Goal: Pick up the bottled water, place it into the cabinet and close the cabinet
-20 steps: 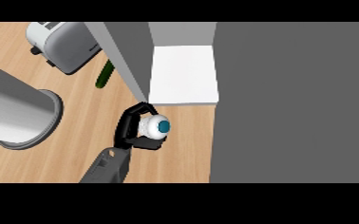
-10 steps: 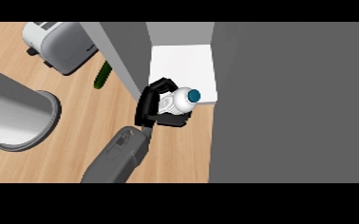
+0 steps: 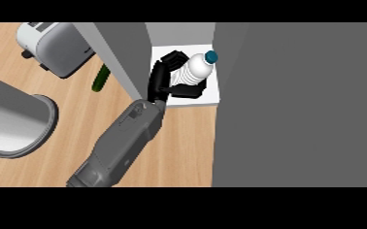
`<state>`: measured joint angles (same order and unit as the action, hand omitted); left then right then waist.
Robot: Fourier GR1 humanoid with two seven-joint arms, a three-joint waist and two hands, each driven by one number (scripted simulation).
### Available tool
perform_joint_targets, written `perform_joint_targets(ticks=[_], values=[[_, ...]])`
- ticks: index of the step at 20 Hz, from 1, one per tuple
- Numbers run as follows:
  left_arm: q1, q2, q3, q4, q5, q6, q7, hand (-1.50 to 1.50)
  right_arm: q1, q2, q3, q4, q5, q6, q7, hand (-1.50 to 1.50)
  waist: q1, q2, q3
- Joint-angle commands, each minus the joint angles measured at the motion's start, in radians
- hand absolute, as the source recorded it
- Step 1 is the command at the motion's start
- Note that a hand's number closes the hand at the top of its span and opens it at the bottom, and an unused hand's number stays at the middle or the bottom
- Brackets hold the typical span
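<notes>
My left hand (image 3: 163,80) is curling around the bottled water (image 3: 195,69), gripping its body. It's tilting over the white cabinet (image 3: 208,97) shelf, centre frame.

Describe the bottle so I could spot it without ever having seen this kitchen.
Find the tall grey cabinet at the right and its white shelf. Over that shelf a black hand curls round the bottled water. It is the only white, ribbed thing with a teal cap.
</notes>
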<state>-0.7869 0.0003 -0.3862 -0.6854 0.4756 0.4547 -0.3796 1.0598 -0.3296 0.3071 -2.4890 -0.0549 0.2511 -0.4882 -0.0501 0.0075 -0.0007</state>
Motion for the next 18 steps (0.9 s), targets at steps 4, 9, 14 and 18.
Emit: perform_joint_targets(ticks=[4,9,14,18], values=[[-0.146,0.0,0.018,0.183,0.05,0.131,0.01,1.5,0.03,-0.02,-0.053,-0.086,-0.109,0.032,0.021,-1.5,-0.022,0.007,0.0],[-0.234,0.015,0.019,0.323,-0.027,0.214,-0.006,1.5,0.019,-0.03,-0.103,-0.052,-0.133,0.058,-0.004,-1.5,-0.009,0.009,0.001],[-0.282,0.048,-0.006,0.468,-0.092,0.31,-0.012,-1.5,0.025,-0.018,-0.087,-0.017,-0.102,0.076,-0.05,-1.5,-0.027,0.016,0.001],[-0.325,0.019,0.02,0.527,-0.089,0.372,-0.019,-1.5,0.044,-0.025,-0.077,-0.073,-0.092,0.086,-0.028,-1.5,-0.032,0.02,-0.001]])
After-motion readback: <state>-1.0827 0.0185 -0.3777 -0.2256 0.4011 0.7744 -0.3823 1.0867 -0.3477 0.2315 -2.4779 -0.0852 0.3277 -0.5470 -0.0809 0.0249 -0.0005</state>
